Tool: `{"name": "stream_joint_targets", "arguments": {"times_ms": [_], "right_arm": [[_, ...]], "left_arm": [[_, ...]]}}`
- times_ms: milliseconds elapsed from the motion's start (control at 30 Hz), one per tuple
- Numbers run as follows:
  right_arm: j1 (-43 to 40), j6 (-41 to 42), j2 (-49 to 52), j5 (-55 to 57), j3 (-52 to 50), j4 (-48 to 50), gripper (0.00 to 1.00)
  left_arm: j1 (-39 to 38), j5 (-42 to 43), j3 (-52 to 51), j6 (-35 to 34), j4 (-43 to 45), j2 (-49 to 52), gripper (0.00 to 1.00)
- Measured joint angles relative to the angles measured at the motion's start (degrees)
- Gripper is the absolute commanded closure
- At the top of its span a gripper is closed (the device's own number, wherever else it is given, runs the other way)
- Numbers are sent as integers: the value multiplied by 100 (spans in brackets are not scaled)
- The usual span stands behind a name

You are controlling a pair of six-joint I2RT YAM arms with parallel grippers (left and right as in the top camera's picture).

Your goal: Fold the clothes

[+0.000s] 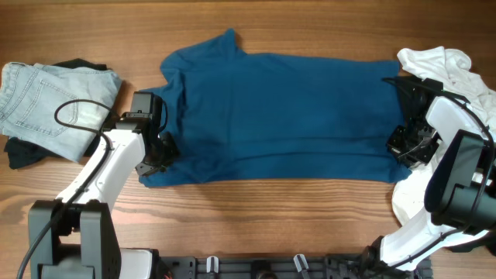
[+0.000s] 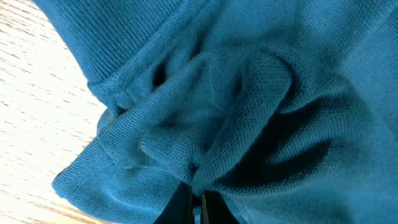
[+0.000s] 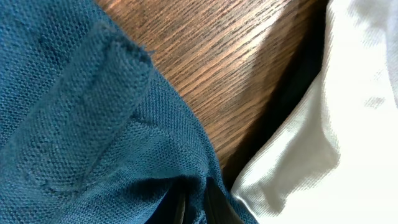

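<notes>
The blue shirt (image 1: 279, 116) lies spread flat across the middle of the wooden table (image 1: 310, 23), its long side running from 9 to 3 o'clock, with a sleeve or collar point sticking up toward 11 o'clock; the left gripper (image 1: 159, 151) sits at the shirt's 8 o'clock corner, and the right gripper (image 1: 403, 147) at its 4 o'clock corner, both low on the cloth.

In the left wrist view the dark fingers (image 2: 180, 208) are pressed together at 6 o'clock of the frame, pinching a gathered fold of the blue knit; the fabric bunches into ridges above them, and bare wood shows at 9 o'clock.

In the right wrist view the fingers (image 3: 214, 205) are likewise closed on the shirt's edge at 6 o'clock, beside a stitched hem; the white garment (image 1: 442, 66) lies just beside that edge toward 3 o'clock, with a strip of wood between them higher up.

At the table's 9 o'clock the pale denim jeans (image 1: 46, 101) rest folded on a black garment (image 1: 23, 155), apart from the shirt; the white garment is heaped at the table's 3 o'clock, touching the shirt's right end.
</notes>
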Motion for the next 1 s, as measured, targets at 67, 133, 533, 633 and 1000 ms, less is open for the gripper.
{"name": "stream_joint_targets", "arguments": {"times_ms": [67, 133, 533, 633, 1000], "right_arm": [[0, 0, 0, 0, 0, 0, 90], [0, 0, 0, -2, 0, 0, 91], [0, 0, 0, 0, -7, 9, 90], [0, 0, 0, -2, -7, 9, 90], [0, -7, 0, -2, -7, 9, 90]], "left_arm": [[0, 350, 90, 48, -76, -2, 96], [0, 684, 422, 70, -24, -13, 96], [382, 660, 1246, -260, -275, 33, 39], [382, -190, 922, -313, -299, 76, 37], [457, -791, -79, -780, -866, 678, 83]]}}
